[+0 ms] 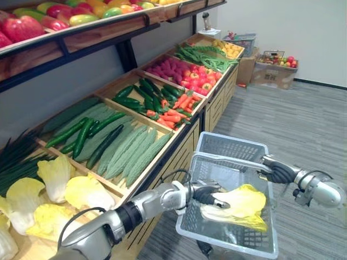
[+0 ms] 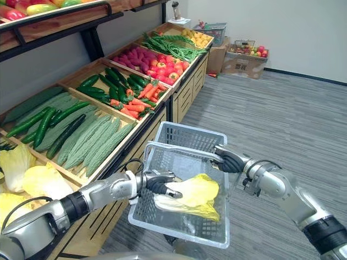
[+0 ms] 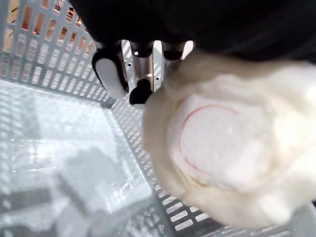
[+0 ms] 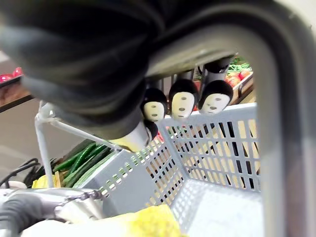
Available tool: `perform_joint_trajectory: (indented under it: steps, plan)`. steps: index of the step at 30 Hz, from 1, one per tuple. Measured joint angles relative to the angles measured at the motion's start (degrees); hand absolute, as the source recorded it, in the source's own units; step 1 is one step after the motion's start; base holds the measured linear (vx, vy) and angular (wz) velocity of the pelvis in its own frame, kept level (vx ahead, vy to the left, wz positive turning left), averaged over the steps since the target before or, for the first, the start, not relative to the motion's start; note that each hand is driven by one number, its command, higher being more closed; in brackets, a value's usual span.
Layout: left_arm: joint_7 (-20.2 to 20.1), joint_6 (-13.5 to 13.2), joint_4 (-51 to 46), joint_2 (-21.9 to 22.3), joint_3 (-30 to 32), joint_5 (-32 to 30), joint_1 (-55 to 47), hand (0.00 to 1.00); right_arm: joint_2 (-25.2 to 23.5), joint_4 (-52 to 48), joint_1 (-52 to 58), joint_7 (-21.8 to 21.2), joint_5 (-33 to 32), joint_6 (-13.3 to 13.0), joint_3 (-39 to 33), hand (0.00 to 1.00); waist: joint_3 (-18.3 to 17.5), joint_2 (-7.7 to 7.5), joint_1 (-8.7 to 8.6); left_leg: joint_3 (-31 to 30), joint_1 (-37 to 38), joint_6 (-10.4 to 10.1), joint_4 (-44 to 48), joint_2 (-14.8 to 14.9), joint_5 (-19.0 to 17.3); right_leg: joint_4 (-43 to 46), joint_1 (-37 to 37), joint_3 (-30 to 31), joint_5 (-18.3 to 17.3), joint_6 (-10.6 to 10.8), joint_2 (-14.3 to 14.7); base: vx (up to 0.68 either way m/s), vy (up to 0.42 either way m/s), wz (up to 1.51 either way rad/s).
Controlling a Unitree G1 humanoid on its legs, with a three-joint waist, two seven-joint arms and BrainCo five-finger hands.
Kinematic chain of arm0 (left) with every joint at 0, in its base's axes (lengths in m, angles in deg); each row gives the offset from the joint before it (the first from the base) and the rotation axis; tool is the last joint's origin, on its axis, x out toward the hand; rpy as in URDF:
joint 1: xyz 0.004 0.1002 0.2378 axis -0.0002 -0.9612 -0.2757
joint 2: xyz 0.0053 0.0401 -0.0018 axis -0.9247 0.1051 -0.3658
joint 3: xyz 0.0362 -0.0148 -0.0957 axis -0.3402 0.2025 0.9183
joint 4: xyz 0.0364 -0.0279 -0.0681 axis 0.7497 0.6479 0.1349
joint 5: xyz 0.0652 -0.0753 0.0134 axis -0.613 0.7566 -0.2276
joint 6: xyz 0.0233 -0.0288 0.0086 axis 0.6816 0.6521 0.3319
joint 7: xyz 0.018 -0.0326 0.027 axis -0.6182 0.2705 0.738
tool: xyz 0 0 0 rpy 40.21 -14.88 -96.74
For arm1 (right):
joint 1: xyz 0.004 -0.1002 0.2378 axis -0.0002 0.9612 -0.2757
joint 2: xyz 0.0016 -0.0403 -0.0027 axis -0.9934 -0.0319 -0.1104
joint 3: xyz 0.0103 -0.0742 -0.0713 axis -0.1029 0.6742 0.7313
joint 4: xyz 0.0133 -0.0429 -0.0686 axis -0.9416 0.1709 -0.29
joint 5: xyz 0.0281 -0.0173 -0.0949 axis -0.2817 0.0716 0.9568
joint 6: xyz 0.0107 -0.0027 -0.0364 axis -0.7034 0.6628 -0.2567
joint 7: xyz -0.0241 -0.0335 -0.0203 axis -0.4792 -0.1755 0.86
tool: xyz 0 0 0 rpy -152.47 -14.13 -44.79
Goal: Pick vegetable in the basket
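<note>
The right hand (image 2: 230, 161) has its fingers curled round the handle (image 2: 179, 145) of the grey basket (image 1: 233, 146). It holds the basket up beside the wooden stand (image 1: 162, 154), probably so the food has only a short way to go.

The left hand (image 1: 209, 196) reaches in over the left wall of the basket. Its fingers (image 3: 111, 74) and thumb pinch the white end of a yellow cabbage (image 1: 241, 206). The cabbage is inside the basket, low down, but I cannot tell if it is touching the bottom yet.

The cabbage lies almost flat, with its long side going across the basket. Its white cut end points at the left hand, and its leafy yellow end points toward the robot's right.
</note>
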Motion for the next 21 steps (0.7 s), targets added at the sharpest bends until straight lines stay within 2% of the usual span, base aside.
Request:
perform_joint_trajectory:
  steps: [8,15,21]
  plan:
    - [3.2,1.1,6.6,3.3,4.3,-5.7,2.3,0.0,-0.7,0.0,-2.2,-1.4,-2.1,0.4,2.2,1.0,0.9,0.29,-0.4,1.4,-0.2,0.0,0.1,-0.1,0.1,0.0,-1.0,0.5,0.2,-0.2,0.4,0.08,0.034,-0.06]
    - [4.0,1.3,8.2,4.1,6.5,-6.3,3.5,0.0,-1.5,0.0,-2.4,-2.0,-3.4,0.5,2.6,1.0,4.1,0.31,-0.73,1.3,0.3,0.2,0.1,0.1,0.1,-0.1,-0.2,-0.1,-0.5,-0.8,0.3,0.04,0.016,0.03]
    - [3.8,1.2,5.2,4.0,6.5,-5.7,3.5,0.0,-2.0,1.3,-2.4,-2.4,-3.3,0.7,2.6,1.0,4.7,0.23,-0.38,0.5,-0.2,0.6,-0.2,0.4,0.9,-0.1,-0.3,-2.0,-0.9,-1.3,-0.3,0.03,-0.011,0.17]
